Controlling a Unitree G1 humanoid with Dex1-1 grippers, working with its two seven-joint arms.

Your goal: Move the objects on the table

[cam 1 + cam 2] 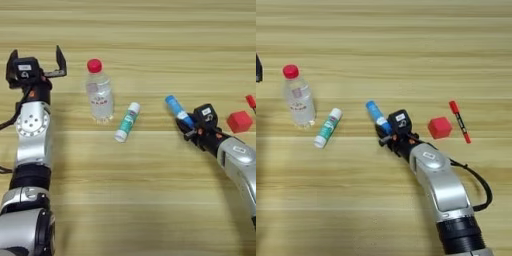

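My right gripper [186, 128] is shut on the lower end of the blue tube [177, 109], which is held slanted just above the table [140, 200] right of centre. A green-and-white tube [126, 121] lies in the middle, and a clear bottle with a red cap [99, 92] stands upright just left of it. My left gripper [36, 57] is open at the far left, fingers spread wide, a short way left of the bottle and apart from it. To the right of my right gripper sit a small red cube [439, 128] and a red-and-black marker [459, 121].
The silver forearm of my left arm [31, 135] runs down the left edge. My right arm [443, 190] reaches up from the lower right with a black cable looped beside it.
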